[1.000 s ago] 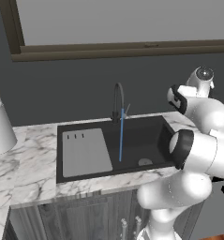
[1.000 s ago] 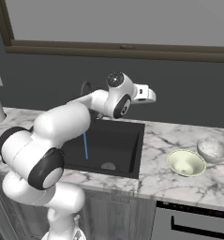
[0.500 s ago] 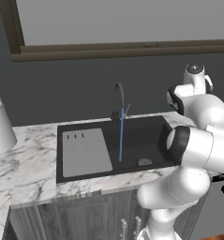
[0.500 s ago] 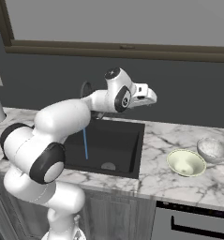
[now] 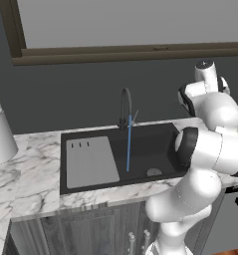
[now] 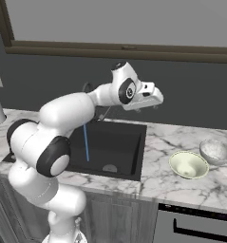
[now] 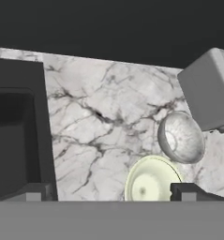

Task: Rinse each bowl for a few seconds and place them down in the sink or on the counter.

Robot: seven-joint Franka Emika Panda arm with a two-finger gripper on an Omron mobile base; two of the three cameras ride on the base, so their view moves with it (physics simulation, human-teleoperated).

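Observation:
Two bowls sit on the marble counter (image 6: 157, 142) right of the sink (image 6: 127, 142). The pale greenish-cream bowl (image 6: 188, 164) (image 7: 151, 180) is nearer the front. The grey-white bowl (image 6: 216, 152) (image 7: 181, 137) stands just behind it, close beside it. My gripper (image 6: 155, 99) (image 7: 111, 194) hangs high above the counter strip between sink and bowls, open and holding nothing. Its fingertips (image 7: 188, 191) stand wide apart in the hand view. A thin blue stream of water (image 5: 129, 149) (image 6: 86, 142) runs from the dark gooseneck faucet (image 5: 125, 107) into the black basin (image 5: 145, 149).
A grey drainboard panel (image 5: 90, 162) lies in the left part of the sink. A tall white cylinder (image 5: 1, 134) stands on the counter far left. A grey box-shaped thing shows at the right edge of the hand view. A dark wall and a window frame back the counter.
The arm has risen a little and the hand has tilted to point down, staying about as far right as before. Bowls and water stream are unchanged.

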